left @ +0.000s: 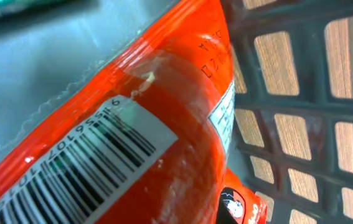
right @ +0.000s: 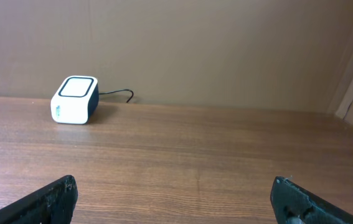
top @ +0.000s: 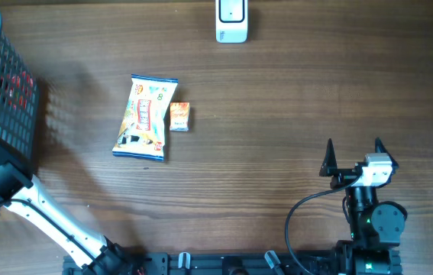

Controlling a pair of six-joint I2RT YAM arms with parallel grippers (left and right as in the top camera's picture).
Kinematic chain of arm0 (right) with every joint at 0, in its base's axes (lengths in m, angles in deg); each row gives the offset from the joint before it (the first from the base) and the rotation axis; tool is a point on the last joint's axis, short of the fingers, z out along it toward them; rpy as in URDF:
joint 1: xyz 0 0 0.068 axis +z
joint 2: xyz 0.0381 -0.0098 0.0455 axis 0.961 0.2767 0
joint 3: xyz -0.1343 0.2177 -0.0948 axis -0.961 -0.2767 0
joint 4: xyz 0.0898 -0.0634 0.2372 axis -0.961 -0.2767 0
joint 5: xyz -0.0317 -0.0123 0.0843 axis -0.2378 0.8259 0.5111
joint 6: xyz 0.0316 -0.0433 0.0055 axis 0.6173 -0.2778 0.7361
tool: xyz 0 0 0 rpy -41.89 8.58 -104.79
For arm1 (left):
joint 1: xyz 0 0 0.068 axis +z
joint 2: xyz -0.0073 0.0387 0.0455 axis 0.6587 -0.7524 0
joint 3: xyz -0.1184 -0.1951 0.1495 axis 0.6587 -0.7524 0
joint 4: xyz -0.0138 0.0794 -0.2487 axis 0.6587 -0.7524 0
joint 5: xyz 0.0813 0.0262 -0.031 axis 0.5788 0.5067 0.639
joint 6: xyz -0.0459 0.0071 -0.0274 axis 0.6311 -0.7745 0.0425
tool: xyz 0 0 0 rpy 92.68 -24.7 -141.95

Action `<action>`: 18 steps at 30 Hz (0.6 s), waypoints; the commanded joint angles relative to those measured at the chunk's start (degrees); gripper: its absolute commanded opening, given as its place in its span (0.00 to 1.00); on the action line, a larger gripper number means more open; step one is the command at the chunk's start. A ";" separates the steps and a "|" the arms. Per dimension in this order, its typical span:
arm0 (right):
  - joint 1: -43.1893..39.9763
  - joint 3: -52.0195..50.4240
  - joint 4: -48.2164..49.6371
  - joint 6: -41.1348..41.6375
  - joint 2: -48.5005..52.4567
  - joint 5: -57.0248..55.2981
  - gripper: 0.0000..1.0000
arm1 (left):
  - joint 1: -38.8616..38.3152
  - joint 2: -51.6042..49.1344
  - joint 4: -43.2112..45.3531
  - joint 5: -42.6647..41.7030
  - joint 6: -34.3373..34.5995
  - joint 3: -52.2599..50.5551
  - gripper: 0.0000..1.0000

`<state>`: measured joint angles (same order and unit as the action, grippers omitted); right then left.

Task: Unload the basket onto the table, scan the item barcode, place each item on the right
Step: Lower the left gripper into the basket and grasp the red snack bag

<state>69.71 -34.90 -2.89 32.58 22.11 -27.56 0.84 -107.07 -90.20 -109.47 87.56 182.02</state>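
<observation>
An orange packet fills the left wrist view, pressed close to the camera, with its white barcode label facing it. It lies inside the black mesh basket, and some red shows through the mesh. My left gripper reaches into that basket and is shut on the packet; its fingers are hidden. The white scanner stands at the table's far edge, also in the right wrist view. My right gripper hovers open and empty at the front right, pointing toward the scanner.
A colourful snack bag and a small orange box lie on the wooden table left of centre. The basket's grid wall stands right of the packet. The left arm stretches along the front left.
</observation>
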 commanded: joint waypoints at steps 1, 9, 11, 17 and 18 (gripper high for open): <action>-0.28 -0.11 0.09 0.83 -0.24 -0.55 1.00 | -0.66 -3.45 -4.28 1.20 -0.52 -2.45 0.04; -0.28 -0.11 0.09 0.83 -0.24 -0.55 1.00 | 1.40 6.71 -8.50 1.20 -0.52 -2.45 0.04; -0.28 -0.11 0.09 0.83 -0.24 -0.55 1.00 | 1.62 10.84 -9.33 1.22 -0.52 -2.45 0.04; -0.28 -0.11 0.09 0.83 -0.24 -0.55 1.00 | 1.64 24.09 -10.19 1.25 -0.50 -2.45 0.04; -0.28 -0.11 0.09 0.83 -0.24 -0.55 0.99 | 1.64 26.21 -10.21 1.25 -0.50 -2.45 0.04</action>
<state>69.71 -34.90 -2.89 32.58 22.11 -27.56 2.26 -92.28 -100.71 -107.74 87.53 178.69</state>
